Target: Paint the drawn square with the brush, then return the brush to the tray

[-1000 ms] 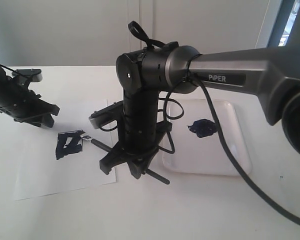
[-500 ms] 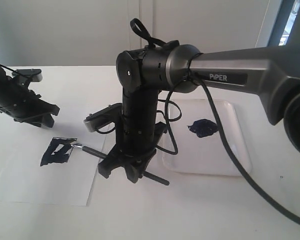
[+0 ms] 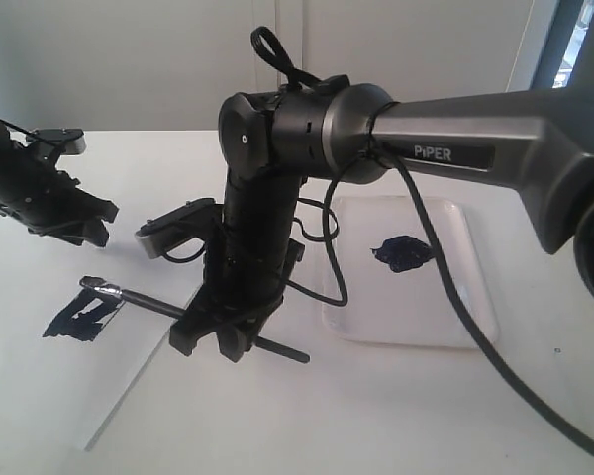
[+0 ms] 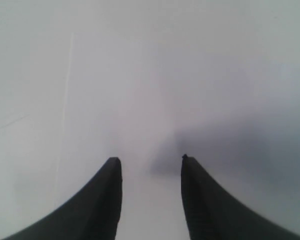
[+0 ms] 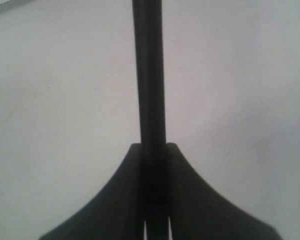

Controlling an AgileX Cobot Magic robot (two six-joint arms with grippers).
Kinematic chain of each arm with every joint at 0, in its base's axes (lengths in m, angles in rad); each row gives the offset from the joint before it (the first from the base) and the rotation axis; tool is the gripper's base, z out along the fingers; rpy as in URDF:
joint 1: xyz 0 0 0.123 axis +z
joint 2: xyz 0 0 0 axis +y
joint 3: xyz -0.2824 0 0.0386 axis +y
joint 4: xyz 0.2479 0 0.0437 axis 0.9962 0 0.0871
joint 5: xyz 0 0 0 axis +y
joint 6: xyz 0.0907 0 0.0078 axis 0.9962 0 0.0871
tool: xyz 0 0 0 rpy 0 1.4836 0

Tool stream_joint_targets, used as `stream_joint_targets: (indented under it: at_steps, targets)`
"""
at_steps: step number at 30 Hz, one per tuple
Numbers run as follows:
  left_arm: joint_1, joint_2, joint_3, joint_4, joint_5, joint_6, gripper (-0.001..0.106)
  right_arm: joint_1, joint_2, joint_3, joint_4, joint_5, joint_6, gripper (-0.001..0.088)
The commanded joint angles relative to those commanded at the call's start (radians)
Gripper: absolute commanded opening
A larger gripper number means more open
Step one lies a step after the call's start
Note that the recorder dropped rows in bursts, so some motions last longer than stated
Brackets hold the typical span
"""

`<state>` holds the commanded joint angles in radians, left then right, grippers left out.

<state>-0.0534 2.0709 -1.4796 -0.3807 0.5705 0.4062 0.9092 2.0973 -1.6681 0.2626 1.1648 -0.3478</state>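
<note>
The drawn square [image 3: 79, 315] is a streaky blue-black patch on the white paper sheet [image 3: 40, 396] at the left. My right gripper [image 3: 213, 336] is shut on the black handle of the brush [image 3: 144, 300], also seen in the right wrist view as brush [image 5: 149, 75] running out from the shut gripper [image 5: 153, 150]. The silver ferrule and bristles lie at the square's upper right corner. The handle's tail sticks out behind the fingers. My left gripper [image 3: 97, 224] hovers behind the paper, open and empty [image 4: 150, 160].
The tray [image 3: 475, 297] sits to the right of the right arm with a dark paint blob [image 3: 401, 252] on it. The right arm's thick links and cables hang over the table's middle. The paper's right edge runs slanted toward the front.
The right gripper and brush have moved left. The paper with the painted square has slid left and turned along with them. The left gripper has barely moved.
</note>
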Motion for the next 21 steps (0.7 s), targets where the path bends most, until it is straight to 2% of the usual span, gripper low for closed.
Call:
stream_joint_targets:
  at_steps: [10,15,21]
  targets:
    - [-0.002,0.006,0.0,-0.025,0.088,-0.003,0.044,0.021,0.0,0.0,-0.03,0.035,0.023,0.0]
    - [-0.002,0.03,0.0,-0.029,0.099,-0.009,0.044,0.021,0.0,0.0,-0.082,0.037,0.08,0.0]
    - [-0.002,0.062,0.0,-0.043,0.105,-0.019,0.044,0.021,0.0,0.0,-0.084,0.038,0.086,0.0]
